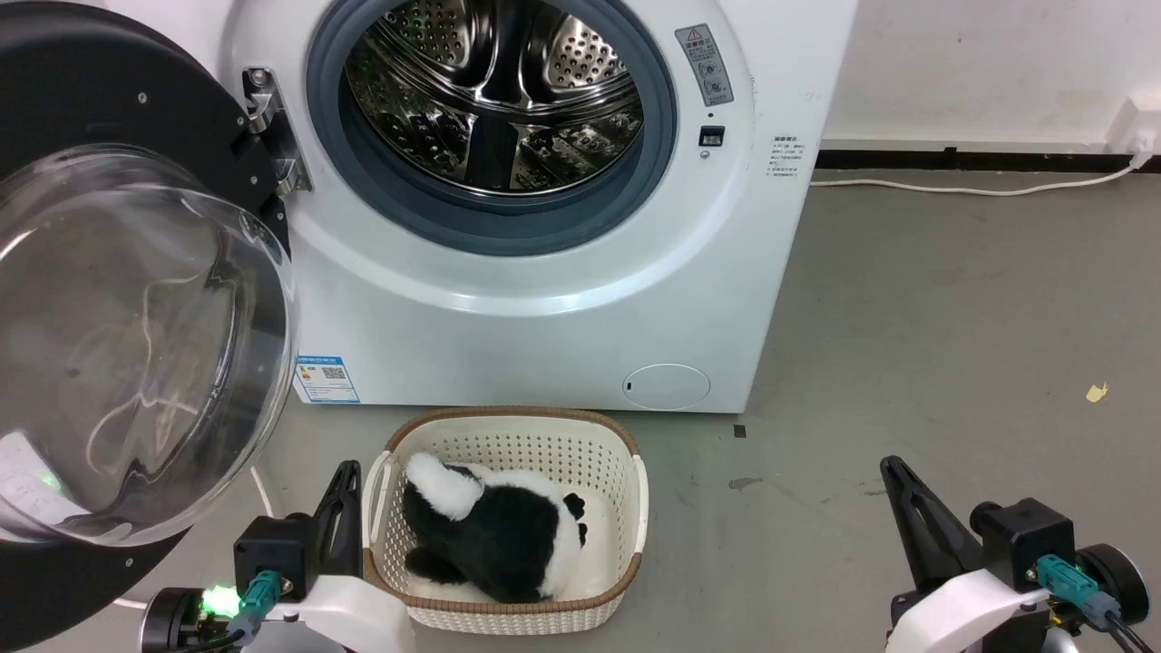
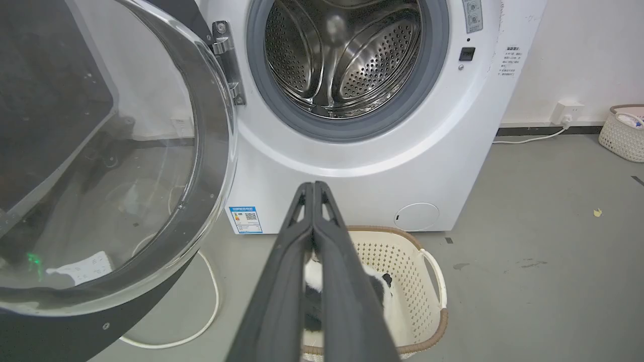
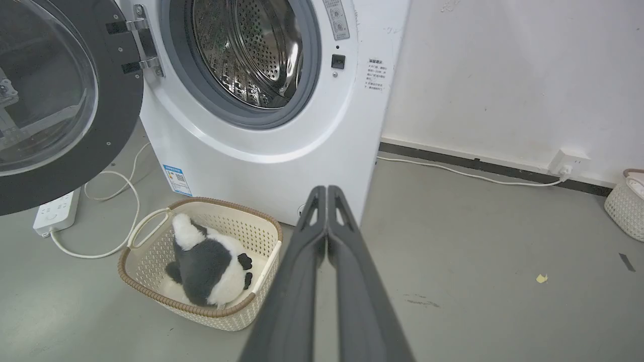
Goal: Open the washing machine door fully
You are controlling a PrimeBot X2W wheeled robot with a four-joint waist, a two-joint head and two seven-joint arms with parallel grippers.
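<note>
the left gripper (image 2: pixel 313 187) sits low at the robot's left, its pale forearm (image 1: pixel 358 608) angled in from the bottom edge, and its two long dark fingers (image 2: pixel 282 281) are pressed flat together with nothing between them. they point up toward the washer (image 1: pixel 544 326), over the near left rim of the basket (image 1: pixel 508 415). the right gripper (image 3: pixel 327 189) is low on the right over bare grey floor (image 1: pixel 952 345), well apart from everything. its fingers (image 3: pixel 362 291) are likewise closed on each other and empty. neither gripper touches the door (image 1: pixel 118 317).

the door hangs wide open on the washer's left, swung out on a metal hinge (image 1: pixel 268 127), its inner face toward the robot. a broad matt-black rim studded with small screws rings a bulging clear glass bowl (reflections smear across it). the round opening shows a perforated steel drum (image 1: pixel 494 100) inside a smooth blue-grey gasket (image 1: pixel 508 234).

the washer is a glossy white box with a blue label (image 1: pixel 326 378) low on the left and a small round flap (image 1: pixel 667 386) low on the right. just in front stands the cream lattice plastic basket with a brown woven-look rim, holding a fluffy black-and-white plush toy (image 1: pixel 499 535). a white cable (image 3: pixel 121 186) loops across the floor to a power strip (image 3: pixel 55 216).
</note>
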